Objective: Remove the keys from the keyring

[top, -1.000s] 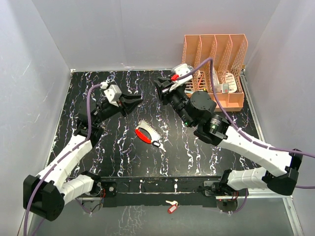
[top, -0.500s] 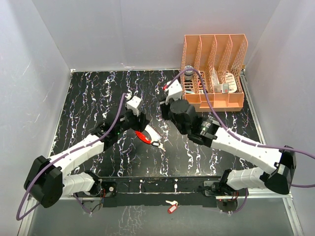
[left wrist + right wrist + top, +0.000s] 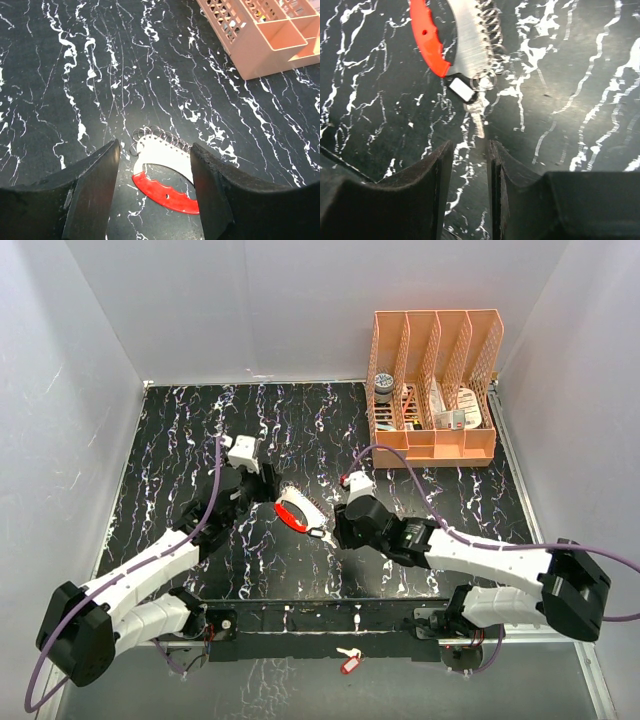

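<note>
- A plate edged with empty rings is laid flat on the desk (image 3: 170, 430), mid-desk, and joined to the keyring (image 3: 290, 517) with its red crescent.
- The long axis of the crescent is seen in the top view running from far-left to near-right, between the two arms.
- The left end effector (image 3: 155, 150) is opened wide and nothing is gripped. In its wrist view the plate and crescent are framed between the two fingers, straight ahead. It is held well above the desk.
- The right end effector (image 3: 470, 145) is opened only to a narrow slot and nothing is held. Bare desk is seen through the gap.
- A black-headed key (image 3: 462, 90) hangs off a small ring at the near-right end of the crescent. Its blade is pointed almost straight at the slot of the right end effector, and the tip is seen just short of the fingertips, apart from them.
- Key relation: the blade axis is lined up with the right approach axis, so that key is judged the likely pick.
- Both arms are close. The keyring is bracketed by the left, which is judged suited to pinning the crescent while the key is pulled by the right.
- Risk: a thin blade lying flat may be hard to pinch off the desk.
</note>
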Tool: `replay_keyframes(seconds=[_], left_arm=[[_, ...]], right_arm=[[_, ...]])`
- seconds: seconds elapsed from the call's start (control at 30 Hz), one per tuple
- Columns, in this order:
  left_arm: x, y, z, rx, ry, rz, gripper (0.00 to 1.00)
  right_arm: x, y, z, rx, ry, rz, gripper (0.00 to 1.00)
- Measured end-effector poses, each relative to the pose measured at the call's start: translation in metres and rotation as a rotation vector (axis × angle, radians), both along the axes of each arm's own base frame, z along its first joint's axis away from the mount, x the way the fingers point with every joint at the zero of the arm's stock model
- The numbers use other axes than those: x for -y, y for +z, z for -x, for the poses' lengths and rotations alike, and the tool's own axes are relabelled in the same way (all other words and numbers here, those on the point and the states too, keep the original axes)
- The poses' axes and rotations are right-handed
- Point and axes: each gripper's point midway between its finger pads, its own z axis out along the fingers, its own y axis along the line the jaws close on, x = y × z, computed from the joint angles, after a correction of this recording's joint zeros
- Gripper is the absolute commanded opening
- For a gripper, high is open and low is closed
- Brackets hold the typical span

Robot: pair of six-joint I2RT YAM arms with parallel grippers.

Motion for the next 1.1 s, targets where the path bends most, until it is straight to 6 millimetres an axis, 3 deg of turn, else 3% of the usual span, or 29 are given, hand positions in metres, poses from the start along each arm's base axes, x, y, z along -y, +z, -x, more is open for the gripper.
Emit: replay_keyframes(seconds=[0.17, 0.37, 0.73, 0.93, 1.1], left_arm=[[-0.009, -0.011, 0.003, -0.013, 0.037, -0.006, 0.6], [-0.013, -0.012, 0.002, -0.015, 0.058, -0.011, 0.61], [-0.012, -0.012, 0.004, -0.004, 0.048, -0.002, 0.61], [-0.011, -0.008, 0.005, 0.008, 0.04, 0.006, 0.61], [-0.011, -0.012, 0.006, 0.004, 0.038, 0.004, 0.61]], right_arm=[[-0.023, -0.019, 0.007, -0.042, 0.037, -0.062, 0.31], [-0.035, -0.048, 0.01, -0.103, 0.041, -0.067, 0.24], [-0.038, -0.068, -0.002, -0.087, 0.003, -0.039, 0.25], [-0.038, -0.074, -0.01, -0.061, -0.021, -0.018, 0.34], [-0.042, -0.078, -0.017, -0.047, -0.036, -0.014, 0.35]])
